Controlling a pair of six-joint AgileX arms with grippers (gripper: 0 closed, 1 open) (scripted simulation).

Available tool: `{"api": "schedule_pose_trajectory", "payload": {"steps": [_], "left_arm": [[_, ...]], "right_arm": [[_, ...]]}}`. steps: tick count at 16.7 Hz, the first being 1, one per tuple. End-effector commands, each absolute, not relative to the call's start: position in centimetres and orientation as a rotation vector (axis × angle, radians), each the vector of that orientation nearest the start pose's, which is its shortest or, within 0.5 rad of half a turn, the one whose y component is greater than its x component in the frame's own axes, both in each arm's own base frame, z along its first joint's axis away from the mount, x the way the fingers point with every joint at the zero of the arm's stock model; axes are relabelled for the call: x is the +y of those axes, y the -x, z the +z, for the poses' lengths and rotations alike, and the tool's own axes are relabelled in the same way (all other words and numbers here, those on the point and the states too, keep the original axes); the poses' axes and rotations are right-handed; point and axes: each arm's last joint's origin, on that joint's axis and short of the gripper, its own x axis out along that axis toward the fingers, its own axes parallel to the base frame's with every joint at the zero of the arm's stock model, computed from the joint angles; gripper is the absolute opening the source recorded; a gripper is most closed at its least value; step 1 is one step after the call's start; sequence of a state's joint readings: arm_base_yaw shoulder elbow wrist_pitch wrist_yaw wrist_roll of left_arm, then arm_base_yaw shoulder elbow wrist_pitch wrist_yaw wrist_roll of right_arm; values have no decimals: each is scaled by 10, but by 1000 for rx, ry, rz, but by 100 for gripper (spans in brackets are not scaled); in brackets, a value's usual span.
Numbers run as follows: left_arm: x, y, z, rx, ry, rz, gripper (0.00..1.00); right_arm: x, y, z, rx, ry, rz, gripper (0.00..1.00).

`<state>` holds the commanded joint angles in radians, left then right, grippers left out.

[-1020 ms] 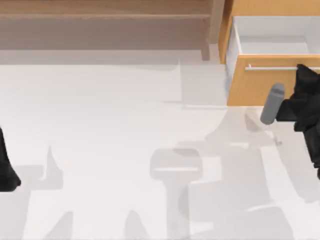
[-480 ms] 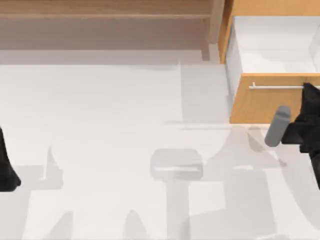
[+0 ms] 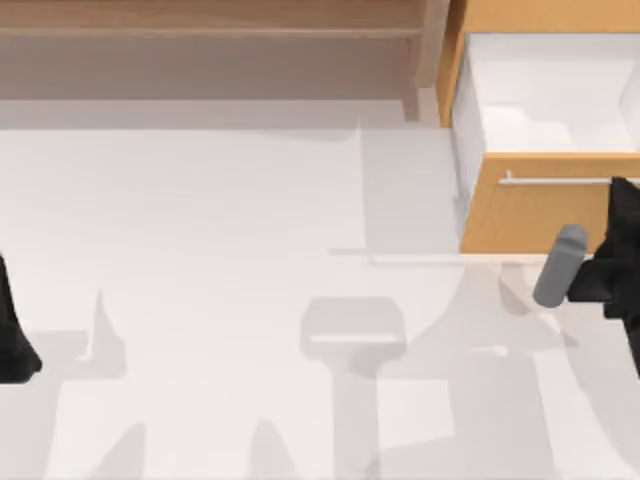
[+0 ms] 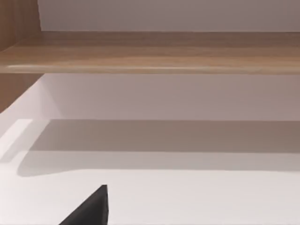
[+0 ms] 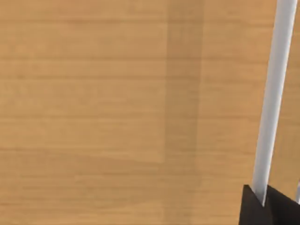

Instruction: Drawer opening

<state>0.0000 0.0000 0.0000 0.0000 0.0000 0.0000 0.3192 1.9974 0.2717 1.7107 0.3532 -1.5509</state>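
One white tabletop point(image 3: 200, 250) spreads across the top view, with grey shadows lying over it. Along its far edge stands one brown-grey shelf unit point(image 3: 210, 30), its long board running from the left side to just past the middle; the left wrist view looks toward that same board point(image 4: 150, 51) with the pale surface beneath it.

At the far right of the tabletop, just beside the shelf unit, is one drawer point(image 3: 535, 215). It stands pulled out toward the near side, so its white box interior point(image 3: 550, 95) is open to view behind the orange-tan wooden front. One thin silver bar handle point(image 3: 555, 181) runs across the upper part of that front. In the right wrist view the wooden front point(image 5: 117, 112) sits very close, and the handle point(image 5: 274, 93) crosses it as a pale bar.

There are two arms. The right gripper point(image 3: 622, 200) is at the handle near the right edge of the top view, and in the right wrist view its dark fingers point(image 5: 253, 208) are clenched on the bar's end point(image 5: 260, 194). One grey cylinder point(image 3: 558, 266) sticks out from that arm, over the lower edge of the drawer front.

The left gripper point(image 3: 15, 335) is parked at the left edge, well apart from the drawer; whether it is spread or closed cannot be told
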Motion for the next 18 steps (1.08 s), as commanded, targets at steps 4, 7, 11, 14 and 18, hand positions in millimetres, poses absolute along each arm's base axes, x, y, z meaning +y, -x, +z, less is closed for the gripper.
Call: {"api": "schedule_pose_trajectory", "payload": {"steps": [4, 7, 11, 14, 18], "left_arm": [[-1, -106, 160, 0, 0, 0, 100], [-1, -106, 160, 0, 0, 0, 100], [-1, -106, 160, 0, 0, 0, 100], [-1, -106, 160, 0, 0, 0, 100], [-1, -106, 160, 0, 0, 0, 100]], "right_arm": [[70, -243, 87, 17, 1570, -2, 38], [70, -243, 87, 17, 1570, -2, 60], [70, -243, 87, 17, 1570, -2, 90], [70, -243, 87, 17, 1570, -2, 100], [70, -243, 87, 17, 1570, -2, 100]]}}
